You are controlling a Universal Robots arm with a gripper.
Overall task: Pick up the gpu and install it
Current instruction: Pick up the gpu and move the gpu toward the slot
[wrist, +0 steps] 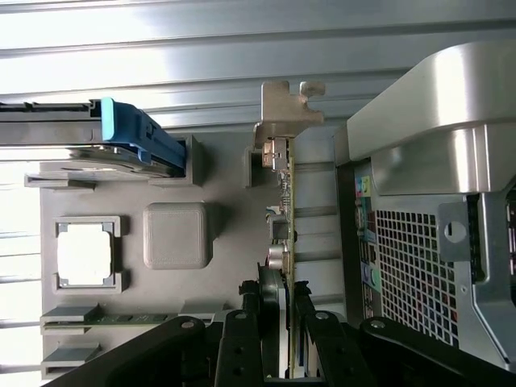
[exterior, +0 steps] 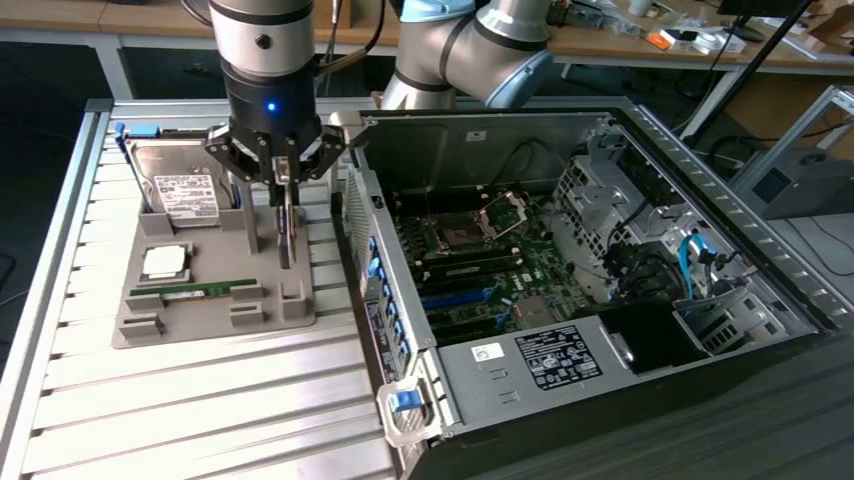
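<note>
Wrist view | end effector (wrist: 280, 310) clamped on gpu (wrist: 283, 201) | gpu upright, edge-on in grip

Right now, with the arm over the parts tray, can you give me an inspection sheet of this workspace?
Surface: slatted metal table carrying a grey parts tray and an open computer case.
Job's things: gpu upright on edge at the tray; motherboard exposed inside the case.
Clutter: hard drive, processor and memory stick in the tray.
Grippers: gripper reaching down from above, closed on the gpu's faces.
Cables: blue cable and black wires inside the case.
Surroundings: workbenches with loose items behind the table.
</note>
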